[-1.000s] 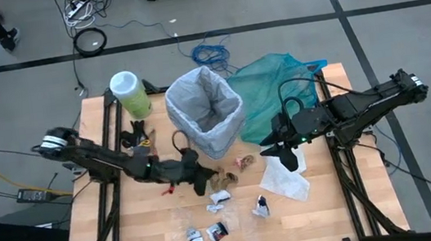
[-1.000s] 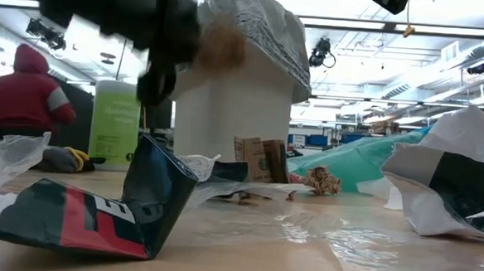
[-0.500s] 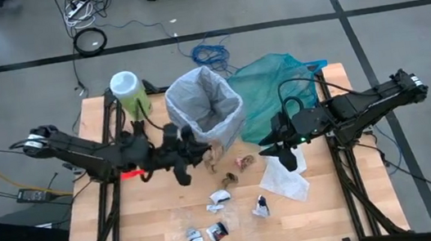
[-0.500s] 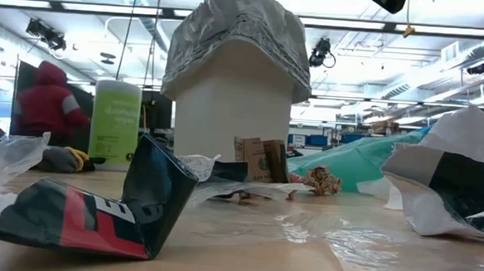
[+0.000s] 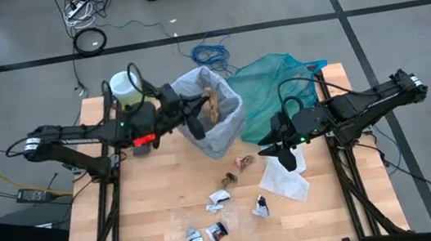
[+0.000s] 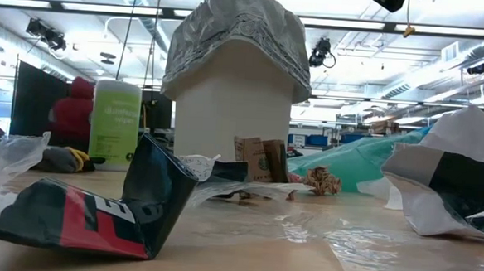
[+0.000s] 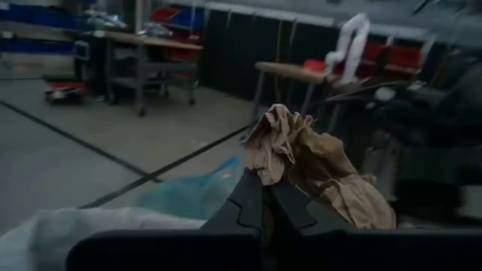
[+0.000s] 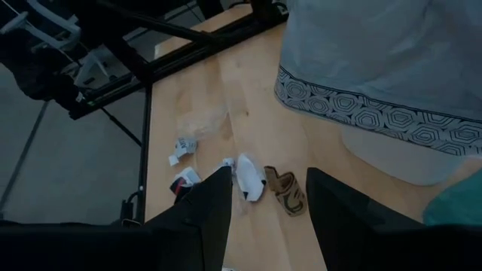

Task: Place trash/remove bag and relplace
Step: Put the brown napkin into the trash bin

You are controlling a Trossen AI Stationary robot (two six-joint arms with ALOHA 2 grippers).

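Workshop floor, grey with dark seams, surrounds a wooden table [image 5: 162, 226]. Near the table's far edge stands a white bin [image 5: 208, 113] lined with the pale grey bag [image 5: 231, 114], its rim folded over the top; in the low view the bag [image 6: 235, 27] caps the bin like a hood. A teal-green plastic bag [image 5: 276, 80] lies beside the bin towards the far right corner, and a green cylindrical container [image 5: 125, 89] stands by the far left corner; its label is not readable.

Left gripper [image 5: 199, 122] hangs over the bin mouth, fingers pressed together on a brown paper wad [image 5: 212, 103]; the left wrist view shows the wad [image 7: 301, 162] pinched at the fingertips [image 7: 260, 199].

Right gripper [image 5: 286, 157] hovers near the table's right side, fingers spread, holding nothing, over a white crumpled sheet [image 5: 285, 179].

Remaining trash [image 5: 221, 198] is scattered mid-table towards the near edge: white scraps, a brown wad [image 5: 244, 161], dark wrappers. A dark wrapper [image 6: 97, 203] with a red panel bears partial white lettering, not legible.
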